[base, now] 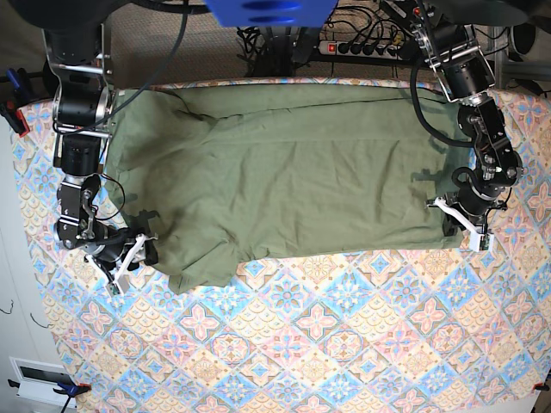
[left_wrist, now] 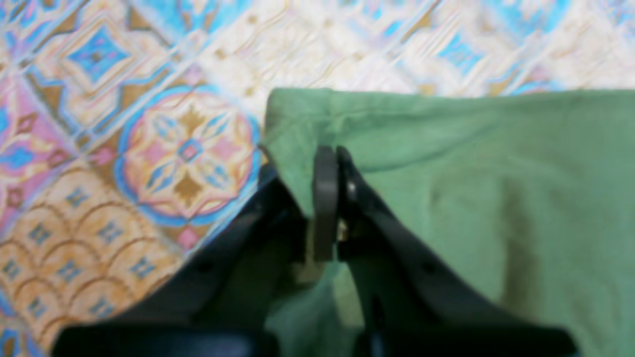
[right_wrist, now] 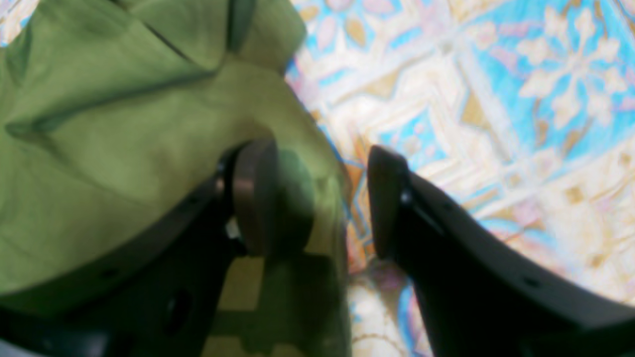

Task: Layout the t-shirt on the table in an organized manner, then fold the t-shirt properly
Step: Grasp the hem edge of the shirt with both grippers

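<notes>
The olive-green t-shirt (base: 284, 181) lies spread across the far half of the table (base: 327, 344), wrinkled, with a bunched flap at its front left. My left gripper (base: 456, 225) is at the shirt's front right corner, shut on the fabric. In the left wrist view its jaws (left_wrist: 333, 158) pinch the edge of the t-shirt (left_wrist: 496, 173). My right gripper (base: 142, 251) sits at the shirt's front left edge. In the right wrist view it (right_wrist: 317, 198) stands open: one finger is over the t-shirt (right_wrist: 99, 148), the other over the bare table (right_wrist: 496, 99), with the shirt's edge between them.
A power strip and cables (base: 362, 43) lie behind the table's far edge. A red clamp (base: 15, 116) holds the cloth at the left edge. The patterned cloth in front of the shirt carries no other object.
</notes>
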Motion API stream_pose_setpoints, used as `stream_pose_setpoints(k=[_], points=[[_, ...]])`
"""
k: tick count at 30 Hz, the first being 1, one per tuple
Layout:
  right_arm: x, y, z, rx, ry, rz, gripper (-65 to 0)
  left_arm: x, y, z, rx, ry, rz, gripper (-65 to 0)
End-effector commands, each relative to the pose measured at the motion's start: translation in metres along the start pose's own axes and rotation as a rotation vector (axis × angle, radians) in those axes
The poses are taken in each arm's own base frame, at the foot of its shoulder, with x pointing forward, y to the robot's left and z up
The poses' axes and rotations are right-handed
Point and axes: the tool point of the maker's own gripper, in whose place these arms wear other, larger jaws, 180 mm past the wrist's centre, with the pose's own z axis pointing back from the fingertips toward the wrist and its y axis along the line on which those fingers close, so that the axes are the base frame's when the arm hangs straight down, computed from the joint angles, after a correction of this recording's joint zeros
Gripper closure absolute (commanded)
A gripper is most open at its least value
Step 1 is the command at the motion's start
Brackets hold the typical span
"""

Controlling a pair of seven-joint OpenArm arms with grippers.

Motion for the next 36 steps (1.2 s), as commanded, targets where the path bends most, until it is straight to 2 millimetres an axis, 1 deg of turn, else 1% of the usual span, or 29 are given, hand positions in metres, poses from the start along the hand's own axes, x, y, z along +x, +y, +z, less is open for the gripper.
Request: stream_pose_setpoints(k=[1,5,9,10,11,12,14,15,16,19,20,21,22,24,28,30,34,36], points=[[0.021,-0.008,0.005,-0.010,-0.064,-0.002,-28.3,0.014,0.006,0.005,0.006,-0.043,-0.009,0.0],[0.005,-0.007,-0.001,0.003,-0.063,-0.053,-28.2,0.009,0.007,0.006,0.007,-0.034,-0.009,0.0],[0.003,-0.007,-0.002,0.004,-0.060,-0.056,-27.2,0.008,0.007,0.006,0.007,-0.032,-0.009,0.0],[0.003,-0.007,-0.002,0.004,-0.060,-0.056,-25.1,0.008,0.006,0.006,0.006,-0.033,-0.008,0.0],[0.003,-0.007,-0.002,0.004,-0.060,-0.056,-21.1,0.008,0.006,0.006,0.005,-0.033,-0.007,0.0],[0.003,-0.007,-0.002,0.004,-0.060,-0.056,-16.8,0.008,0.006,0.006,0.005,-0.033,-0.007,0.0],[0.003,-0.007,-0.002,0.004,-0.055,-0.055,-5.6,0.008,0.006,0.006,0.005,-0.033,-0.007,0.0],[0.003,-0.007,-0.002,0.004,-0.055,-0.055,-1.5,0.009,0.006,0.006,0.005,-0.034,-0.007,0.0],[0.002,-0.007,-0.002,0.004,-0.054,-0.055,0.0,0.009,0.006,0.006,0.005,-0.034,-0.007,0.0],[0.005,-0.008,-0.001,0.002,-0.062,-0.058,-0.7,0.009,0.006,0.006,0.005,-0.034,-0.007,0.0],[0.008,-0.008,0.000,0.000,-0.070,-0.053,-0.7,0.009,0.006,0.006,0.005,-0.034,-0.007,0.0],[0.015,-0.009,0.003,-0.005,-0.089,-0.040,-0.7,0.009,0.006,0.006,0.005,-0.034,-0.007,0.0],[0.014,-0.008,0.004,-0.006,-0.091,-0.028,-0.7,0.009,0.006,0.006,0.006,-0.034,-0.008,0.0],[0.004,-0.003,0.007,-0.007,-0.069,0.002,-0.7,0.009,0.006,0.006,0.006,-0.037,-0.008,0.0],[0.001,0.008,0.020,-0.025,-0.033,0.109,-0.7,0.009,0.006,0.006,0.006,-0.037,-0.008,0.0],[-0.003,0.013,0.026,-0.031,-0.015,0.146,-0.7,0.010,0.006,0.006,0.006,-0.039,-0.008,0.0],[-0.004,0.024,0.036,-0.040,-0.009,0.208,-0.7,0.010,0.006,0.006,0.006,-0.039,-0.008,0.0],[0.001,0.026,0.039,-0.043,-0.023,0.224,-0.7,0.010,0.006,0.006,0.005,-0.040,-0.007,0.0]])
